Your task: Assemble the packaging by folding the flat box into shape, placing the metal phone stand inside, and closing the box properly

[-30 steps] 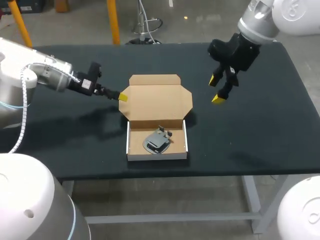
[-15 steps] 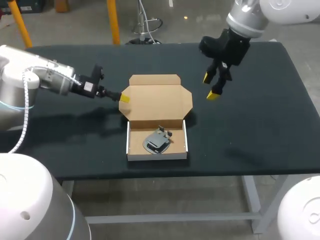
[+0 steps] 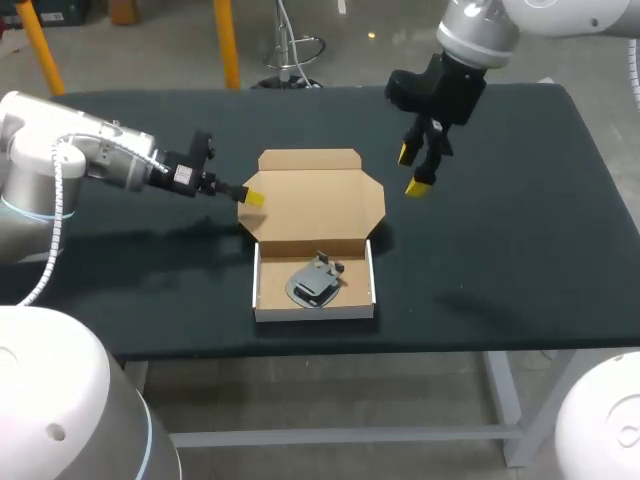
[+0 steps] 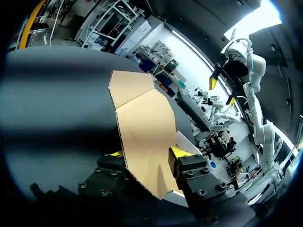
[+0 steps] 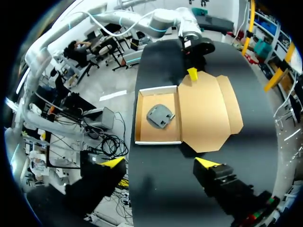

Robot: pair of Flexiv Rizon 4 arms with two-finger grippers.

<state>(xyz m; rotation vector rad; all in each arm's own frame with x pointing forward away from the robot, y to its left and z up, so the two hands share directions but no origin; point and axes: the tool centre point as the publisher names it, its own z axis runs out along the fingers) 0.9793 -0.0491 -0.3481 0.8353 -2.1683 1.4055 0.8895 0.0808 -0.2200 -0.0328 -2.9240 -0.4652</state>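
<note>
Nearest the front edge of the black table (image 3: 520, 260) sits the box (image 3: 262, 292), already folded into a shallow tray with its white walls standing. The metal phone stand (image 3: 316, 282) lies flat inside it, roughly centred and clear of the walls, so the loading step looks done. Behind the tray the lid (image 3: 318, 205) lies open and nearly flat, hinged along the tray's rear wall, with its tuck tab (image 3: 310, 159) at the far end. Closing is what remains. The left gripper (image 4: 147, 152) has come in low from the side to the lid's side flap (image 3: 252, 214). The wrist view shows the cardboard running through the gap between its fingers, which stand partly apart on either side of the sheet rather than clearly pinching it. This reads as a set-up to pinch the flap and lift the lid off the table. Farther back and off the lid's right rear corner, the right gripper (image 3: 411, 170) hangs above the table pointing down. Its fingers are spread wide and hold nothing. It is probably parked high to stay out of the lid's swing, ready to come in on the opposite flap or the tab. The risk I'd watch is the light tray sliding or tipping once the lid is lifted.
</note>
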